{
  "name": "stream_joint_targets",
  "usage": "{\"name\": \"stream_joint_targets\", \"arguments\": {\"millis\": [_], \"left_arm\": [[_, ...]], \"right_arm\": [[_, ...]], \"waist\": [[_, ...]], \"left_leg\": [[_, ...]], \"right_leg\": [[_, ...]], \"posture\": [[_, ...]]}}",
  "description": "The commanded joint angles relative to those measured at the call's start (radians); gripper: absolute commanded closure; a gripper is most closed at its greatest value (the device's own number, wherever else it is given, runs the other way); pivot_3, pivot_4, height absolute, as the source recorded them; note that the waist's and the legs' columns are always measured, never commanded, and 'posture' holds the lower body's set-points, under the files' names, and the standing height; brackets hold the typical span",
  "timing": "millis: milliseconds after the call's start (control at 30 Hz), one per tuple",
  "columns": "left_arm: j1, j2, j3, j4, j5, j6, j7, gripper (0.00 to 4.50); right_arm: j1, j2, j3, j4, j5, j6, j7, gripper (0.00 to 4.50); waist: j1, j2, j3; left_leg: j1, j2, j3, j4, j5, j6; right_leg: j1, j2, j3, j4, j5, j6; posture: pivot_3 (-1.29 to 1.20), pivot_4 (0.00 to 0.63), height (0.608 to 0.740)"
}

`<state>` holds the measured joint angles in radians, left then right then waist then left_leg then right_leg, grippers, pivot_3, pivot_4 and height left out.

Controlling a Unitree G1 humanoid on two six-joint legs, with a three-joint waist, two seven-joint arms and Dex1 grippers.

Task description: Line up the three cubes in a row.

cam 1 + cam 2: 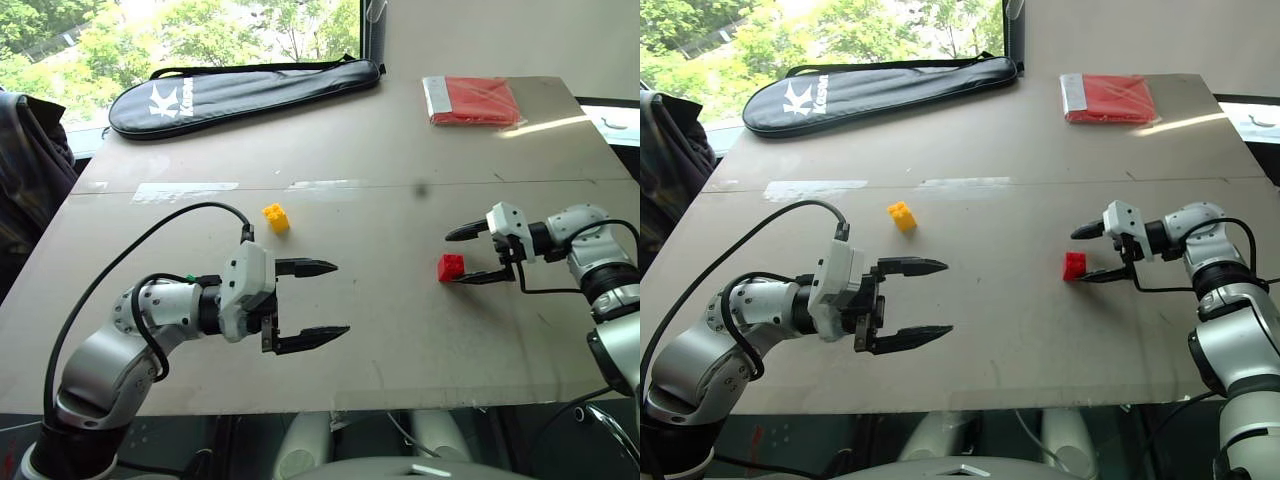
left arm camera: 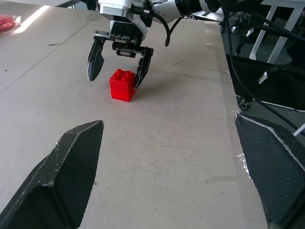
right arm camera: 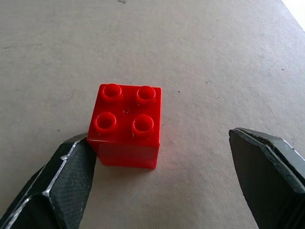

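The left gripper [image 1: 322, 304] reaches in from the bench's 8 o'clock side, its forearm bent at the elbow and its black jaws spread wide and level, pointing toward 3 o'clock with nothing between them. The right gripper [image 1: 478, 254] comes in from 3 o'clock, tipped slightly downward and pointing toward 9 o'clock, jaws released and wide; the red brick [image 1: 451, 267] stands between them, one finger [image 3: 62, 181] just against its lower side and the other well apart. That brick is a glossy, squarish plastic block, upright with four round studs on top, so no long axis shows. The yellow brick [image 1: 276, 217], also studded, sits near the bench's centre, at about 11 o'clock of the left gripper and well apart from the red one. The bench [image 1: 380, 160] is matt, scuffed grey-brown board. At its far edge lie a long black zipped racket bag [image 1: 240, 92] and a flat red packet [image 1: 473, 100].
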<state>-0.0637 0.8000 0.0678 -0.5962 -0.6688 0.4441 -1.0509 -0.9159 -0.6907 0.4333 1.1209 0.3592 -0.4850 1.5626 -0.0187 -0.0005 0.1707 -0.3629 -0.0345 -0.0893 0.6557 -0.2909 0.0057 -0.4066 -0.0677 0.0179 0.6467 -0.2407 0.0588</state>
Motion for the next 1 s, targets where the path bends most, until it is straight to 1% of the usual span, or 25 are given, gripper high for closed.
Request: {"name": "stream_joint_targets", "arguments": {"millis": [33, 400, 533, 633, 700, 767, 833, 900, 1000], "left_arm": [[-0.008, -0.003, 0.001, -0.008, -0.001, -0.019, -0.008, 0.00], [-0.010, -0.002, -0.006, -0.006, 0.001, -0.017, -0.009, 0.00], [0.003, -0.001, 0.005, -0.014, -0.003, -0.011, 0.004, 0.00], [0.058, -0.014, 0.050, -0.030, -0.016, 0.000, 0.054, 0.00], [0.089, -0.049, 0.076, -0.041, -0.024, 0.003, 0.116, 0.00], [0.109, -0.119, 0.084, -0.034, 0.055, -0.021, 0.245, 0.00], [0.134, -0.169, 0.089, -0.044, 0.087, -0.025, 0.324, 0.00], [0.211, -0.225, 0.097, -0.082, 0.103, -0.066, 0.361, 0.00], [0.324, -0.264, 0.135, -0.115, 0.109, -0.115, 0.370, 0.00]], "right_arm": [[-0.019, -0.023, -0.033, 0.018, -0.041, -0.028, 0.052, 0.05], [-0.029, -0.018, -0.089, 0.048, -0.147, -0.043, 0.052, 0.05], [-0.017, -0.031, -0.087, -0.001, -0.134, -0.048, 0.052, 0.05], [0.037, -0.089, -0.073, -0.177, -0.011, 0.047, 0.052, 0.05], [0.080, -0.112, -0.114, -0.276, 0.054, 0.105, 0.052, 0.05], [0.138, -0.129, -0.207, -0.373, 0.096, 0.166, 0.043, 0.05], [0.202, -0.150, -0.276, -0.474, 0.127, 0.235, 0.009, 0.05], [0.330, -0.190, -0.369, -0.628, 0.192, 0.315, -0.040, 0.05], [0.536, -0.234, -0.504, -0.839, 0.291, 0.433, -0.074, 0.05]], "waist": [[0.000, 0.000, 0.000], [-0.001, 0.000, 0.000], [-0.002, 0.000, 0.000], [-0.001, 0.000, 0.000], [0.002, 0.000, 0.000], [0.005, 0.000, 0.000], [0.007, 0.000, 0.000], [0.013, 0.000, 0.000], [0.023, 0.000, 0.000]], "left_leg": [[0.000, 0.000, 0.000, 0.000, 0.000, 0.000], [0.000, 0.000, 0.000, 0.000, 0.000, 0.000], [0.000, 0.000, 0.000, 0.000, 0.000, 0.000], [0.000, 0.000, 0.000, 0.000, 0.000, 0.000], [-0.002, 0.000, 0.000, -0.001, 0.000, 0.000], [-0.002, 0.000, 0.000, -0.001, 0.000, 0.000], [-0.002, 0.000, 0.000, -0.001, 0.000, 0.000], [-0.003, 0.000, 0.000, -0.001, 0.000, 0.000], [-0.007, 0.000, -0.001, -0.001, -0.001, 0.001]], "right_leg": [[0.000, 0.000, 0.000, 0.000, 0.000, 0.000], [0.000, 0.000, 0.000, 0.000, 0.000, 0.000], [0.000, 0.000, 0.000, 0.000, 0.000, 0.000], [0.000, 0.000, 0.001, 0.000, 0.000, 0.000], [-0.002, -0.001, 0.000, 0.000, 0.000, 0.000], [-0.003, -0.001, 0.000, 0.000, 0.000, 0.000], [-0.003, -0.002, 0.000, 0.001, 0.000, 0.000], [-0.003, -0.003, 0.000, 0.001, 0.000, 0.000], [-0.005, -0.005, 0.001, -0.001, 0.000, 0.000]], "posture": [[0.00, 0.150, 0.740], [0.00, 0.150, 0.740], [0.00, 0.150, 0.740], [0.00, 0.150, 0.740], [0.00, 0.150, 0.740], [0.00, 0.150, 0.740], [0.00, 0.150, 0.740], [0.00, 0.150, 0.740], [0.00, 0.150, 0.740]]}}
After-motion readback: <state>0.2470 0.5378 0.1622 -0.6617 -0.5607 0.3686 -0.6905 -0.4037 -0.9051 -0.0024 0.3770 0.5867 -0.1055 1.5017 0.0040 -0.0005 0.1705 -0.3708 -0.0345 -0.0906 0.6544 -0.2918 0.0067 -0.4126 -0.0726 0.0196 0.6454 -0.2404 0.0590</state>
